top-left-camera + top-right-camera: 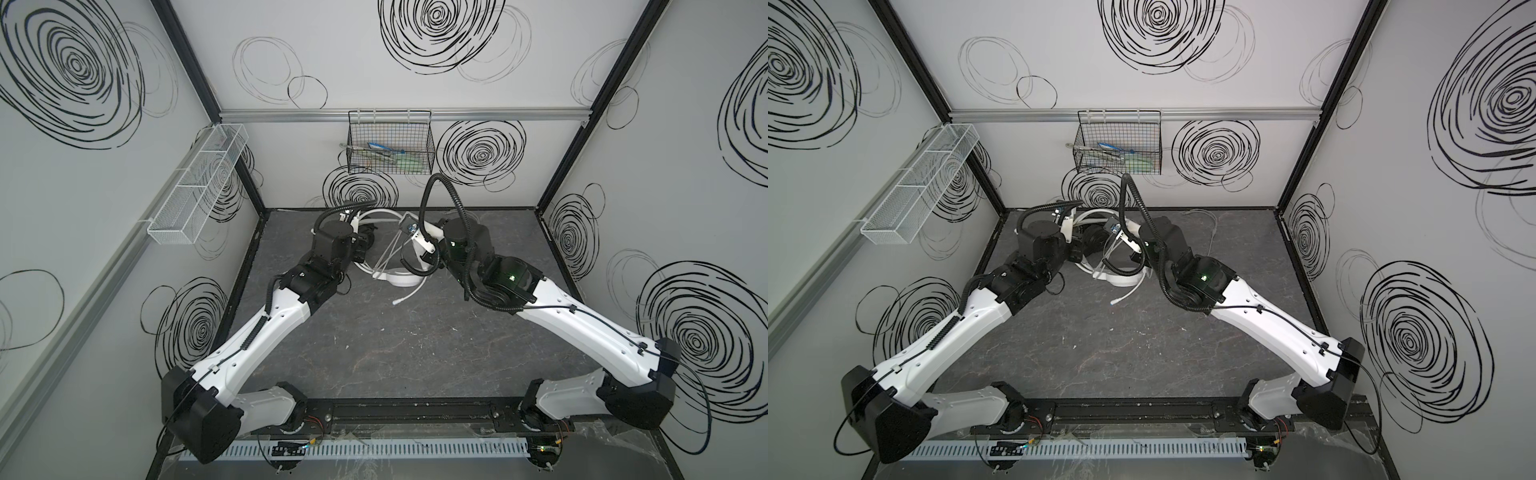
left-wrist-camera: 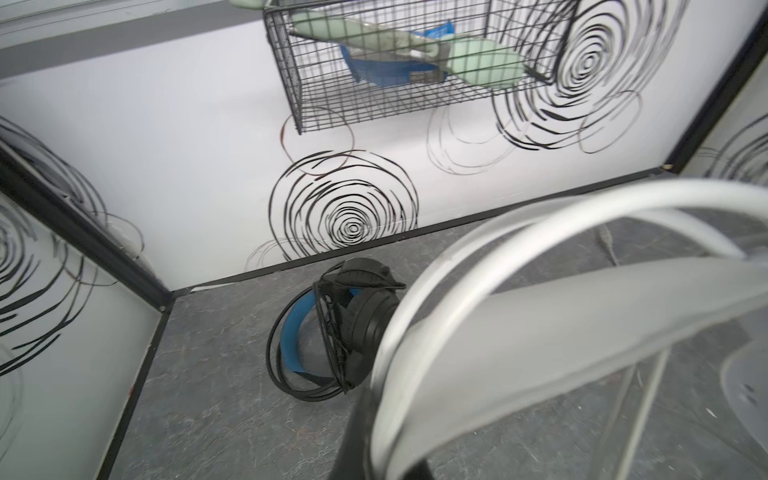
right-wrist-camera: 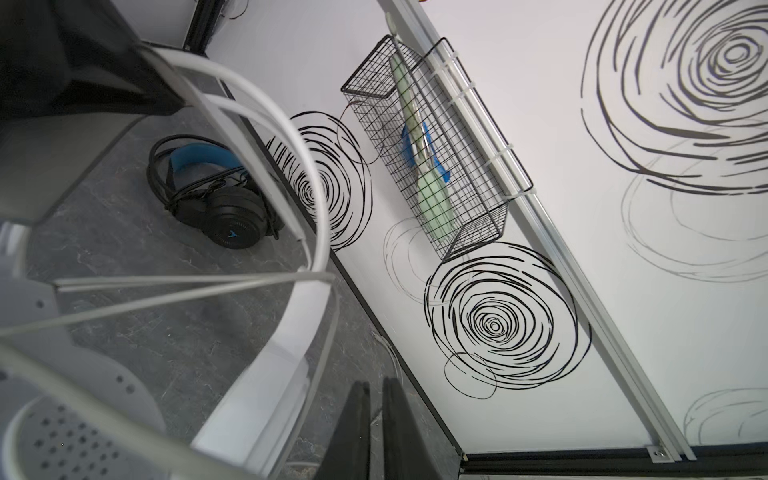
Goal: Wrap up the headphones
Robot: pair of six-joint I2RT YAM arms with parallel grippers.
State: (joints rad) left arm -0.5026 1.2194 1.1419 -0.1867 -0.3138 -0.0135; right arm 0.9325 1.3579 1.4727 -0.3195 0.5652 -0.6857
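Observation:
The white headphones (image 1: 401, 279) are held up above the table, and their headband (image 2: 540, 316) arcs close across the left wrist view. My left gripper (image 2: 386, 449) is shut on that headband, which hides its jaws. White cable strands (image 3: 166, 286) stretch taut from the headband to an ear cup, and the loose plug end (image 1: 397, 302) hangs in the air. My right gripper (image 3: 375, 384) sits just beside the headband with a narrow gap and nothing in it. The black headphones (image 2: 365, 324) with blue accents lie by the back wall (image 3: 232, 216), their black cable wound round them.
A black wire basket (image 1: 390, 143) with green and blue items hangs on the back wall above both grippers. A white mesh basket (image 1: 199, 183) is fixed to the left wall. A thin pale cable (image 1: 1212, 224) lies on the table at the back right.

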